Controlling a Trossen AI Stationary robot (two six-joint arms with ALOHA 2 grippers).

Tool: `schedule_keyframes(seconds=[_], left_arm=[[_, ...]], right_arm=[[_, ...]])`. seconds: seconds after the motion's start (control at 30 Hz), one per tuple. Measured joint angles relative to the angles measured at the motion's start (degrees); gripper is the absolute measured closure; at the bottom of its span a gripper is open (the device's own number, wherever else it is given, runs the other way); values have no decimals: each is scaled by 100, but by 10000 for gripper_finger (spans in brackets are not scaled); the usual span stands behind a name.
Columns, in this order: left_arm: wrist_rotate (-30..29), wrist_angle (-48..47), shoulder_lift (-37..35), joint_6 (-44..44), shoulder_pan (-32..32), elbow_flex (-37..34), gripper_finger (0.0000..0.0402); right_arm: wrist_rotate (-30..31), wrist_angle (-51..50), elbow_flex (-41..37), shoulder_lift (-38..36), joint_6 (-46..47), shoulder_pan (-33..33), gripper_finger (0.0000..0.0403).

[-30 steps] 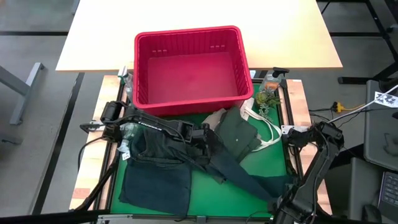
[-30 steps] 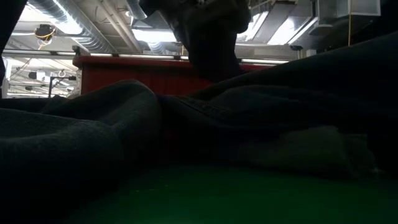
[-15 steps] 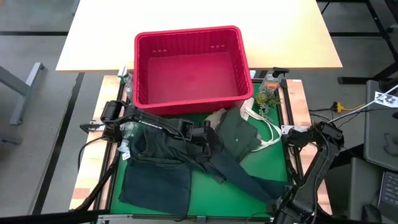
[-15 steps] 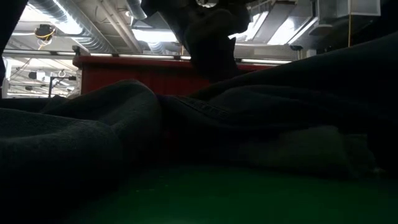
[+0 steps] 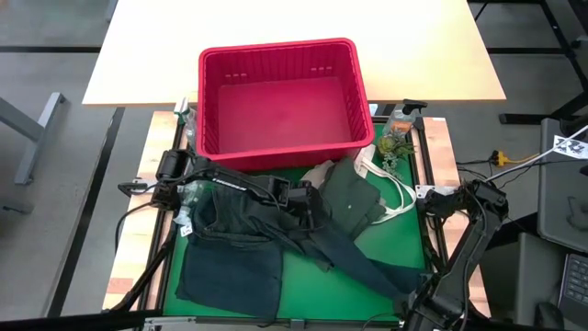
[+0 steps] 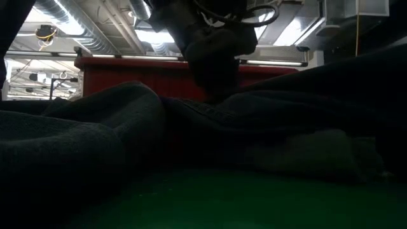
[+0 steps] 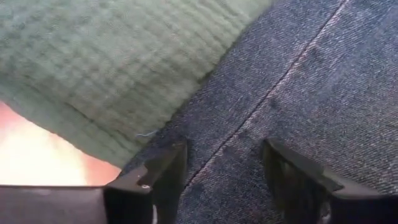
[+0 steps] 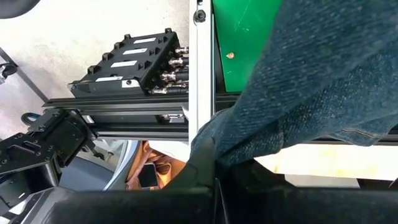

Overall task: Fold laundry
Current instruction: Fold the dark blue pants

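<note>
We spread our left gripper (image 7: 224, 180) over the dark blue denim jeans (image 5: 266, 234); our right gripper (image 8: 214, 180), at four o'clock, pinches their leg

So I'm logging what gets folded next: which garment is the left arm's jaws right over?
The dark blue denim jeans: the open left gripper straddles their seam, while the olive-green shirt lies just beyond it.

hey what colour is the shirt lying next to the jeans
Olive green. The shirt shows best in the high view, beside the dark blue jeans.
</note>
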Motion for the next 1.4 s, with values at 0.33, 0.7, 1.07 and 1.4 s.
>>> schedule_keyframes(seconds=[0.33,0.7,1.07,1.4], left_arm=[[-9,4,-2,-42,-2,0,341],[-2,2,-13,-208,-2,0,399],[-212,34,-16,-299,-20,0,292],[-256,59,104,153,-13,0,180]], right_arm=[[-42,-4,0,0,-13,0,400],[-49,-32,0,-49,-16,0,400],[-71,-63,0,-136,-69,3,400],[42,-50,0,-136,-195,4,400]])
